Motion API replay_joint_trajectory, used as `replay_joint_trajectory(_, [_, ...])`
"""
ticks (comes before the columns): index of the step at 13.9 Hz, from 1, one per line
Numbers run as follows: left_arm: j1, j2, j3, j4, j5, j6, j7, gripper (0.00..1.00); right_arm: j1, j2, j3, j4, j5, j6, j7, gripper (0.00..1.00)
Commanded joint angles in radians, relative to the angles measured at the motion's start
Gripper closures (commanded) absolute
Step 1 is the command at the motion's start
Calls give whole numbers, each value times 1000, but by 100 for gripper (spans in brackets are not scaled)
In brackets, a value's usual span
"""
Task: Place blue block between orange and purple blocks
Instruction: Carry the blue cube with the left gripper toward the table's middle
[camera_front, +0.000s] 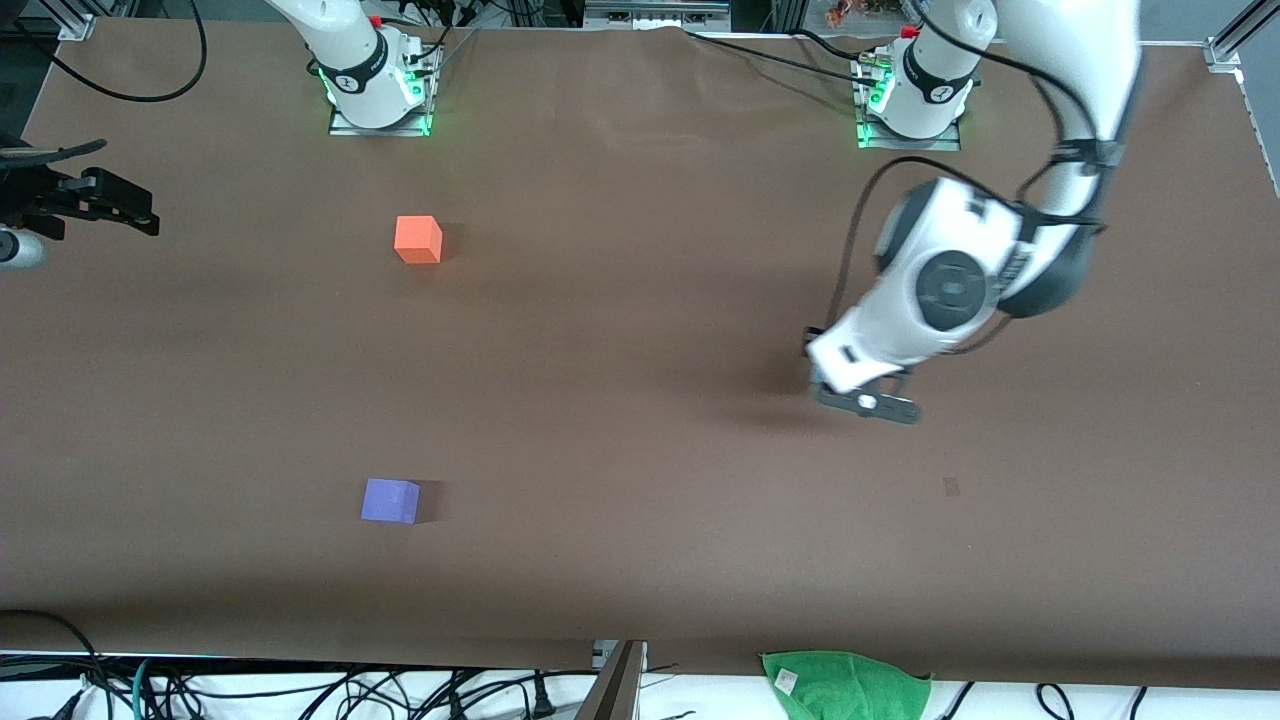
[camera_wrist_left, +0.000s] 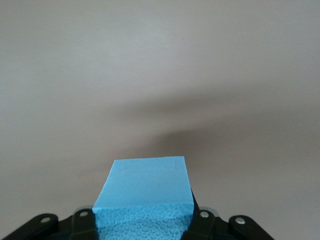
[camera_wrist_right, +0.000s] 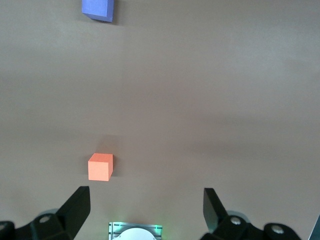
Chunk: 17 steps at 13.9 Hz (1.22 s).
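Observation:
My left gripper (camera_front: 865, 400) hangs over the table toward the left arm's end. In the left wrist view the left gripper (camera_wrist_left: 143, 220) is shut on the light blue block (camera_wrist_left: 145, 187), which fills the gap between its fingers. The front view hides the block under the hand. The orange block (camera_front: 418, 240) sits near the right arm's base. The purple block (camera_front: 390, 500) sits nearer to the front camera, in line with it. Both also show in the right wrist view: the orange block (camera_wrist_right: 100, 166) and the purple block (camera_wrist_right: 98, 9). My right gripper (camera_front: 105, 200) waits, open and empty (camera_wrist_right: 146, 195), at the right arm's end of the table.
A green cloth (camera_front: 845, 685) lies at the table's near edge. Cables run along that edge. A small dark mark (camera_front: 951, 487) is on the brown tabletop (camera_front: 640, 350). The right arm's base (camera_wrist_right: 134, 232) shows under the right gripper.

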Motion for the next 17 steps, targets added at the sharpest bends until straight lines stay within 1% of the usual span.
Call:
replay_joint_trajectory(1, [-147,134,16,126,-27,-14,-173,73,1,-5,2,-5,-5,7,1,0])
replay_joint_trajectory(3, [-222,226,17,199,-30,-9,-238,72,1,-5,2,-5,-5,7,2,0])
replay_joint_trajectory(4, [-244,263,16,217,-33,25,-247,70,-1,-5,0,-5,-5,7,2,0])
replay_joint_trajectory(5, [-268,284,16,215,-45,88,-259,67,-1,-5,2,-5,-7,5,2,0])
replay_joint_trajectory(6, [-296,301,16,214,-68,153,-282,65,-1,-5,0,-5,-5,7,2,0])
replay_joint_trajectory(7, [-310,318,17,209,-77,197,-302,61,-2,-5,0,-5,-5,7,2,0])
replay_joint_trajectory(8, [-329,332,17,209,-78,213,-315,58,-1,-5,0,-5,-7,5,2,0])
replay_joint_trajectory(9, [-346,338,17,208,-78,213,-319,37,-1,-5,2,-5,-5,5,4,0])
replay_joint_trajectory(10, [-348,338,19,203,-65,213,-318,31,-1,-5,0,-5,-5,7,4,0])
replay_joint_trajectory(11, [-347,337,19,197,-67,213,-318,0,-1,-5,0,-5,-7,7,4,0])
replay_joint_trajectory(13, [-340,323,19,198,-67,198,-319,0,-4,-5,0,-5,-5,7,4,0])
replay_joint_trajectory(14, [-331,297,19,198,-67,170,-318,0,-2,-5,0,-5,-5,7,4,0])
replay_joint_trajectory(15, [-321,263,22,204,-65,102,-312,0,-4,-5,0,-5,-5,7,4,0])
replay_joint_trajectory(17, [-285,153,30,206,-62,-65,-287,0,-4,-5,0,-5,-5,7,5,0])
